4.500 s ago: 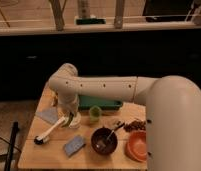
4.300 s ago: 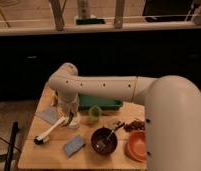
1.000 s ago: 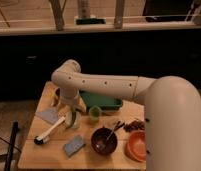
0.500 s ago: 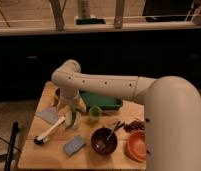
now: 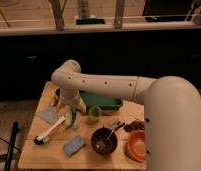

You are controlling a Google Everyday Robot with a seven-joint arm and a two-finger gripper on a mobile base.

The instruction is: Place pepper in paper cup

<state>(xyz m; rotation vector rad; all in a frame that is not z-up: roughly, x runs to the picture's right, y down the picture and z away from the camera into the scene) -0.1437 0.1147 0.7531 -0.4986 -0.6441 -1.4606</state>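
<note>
The gripper (image 5: 72, 109) is seen low over the left half of the wooden bench (image 5: 44, 155). It is carried at the end of the white arm (image 5: 109, 86), which is brought in from the 3 o'clock side and bent downward near the bench's 10 o'clock corner. The jaws are pointed down and spread wide apart, and nothing is seen clamped between them. The pepper (image 5: 71, 121), pale green and whitish, is found just below the jaws, at 6 o'clock from the gripper, set at the top of a white container with its length run roughly from 12 to 6 o'clock. Whether it is touched by the jaws cannot be told. The paper cup (image 5: 56, 95) is stood at 10 o'clock from the gripper, near the far left edge of the bench. It is partly covered by the arm and set apart from the pepper. A green cup (image 5: 94, 114) is placed at 3 o'clock from the pepper, with a green tray (image 5: 105, 102) just beyond it at 12 o'clock. A dish brush (image 5: 49, 134) is laid at 8 o'clock from the pepper, its white handle end near the pepper and its black head turned toward the bench's near left edge. A dark bowl (image 5: 104, 141) is set at 4 o'clock from the pepper, and an orange bowl (image 5: 136, 146) is set beside it at 3 o'clock.
</note>
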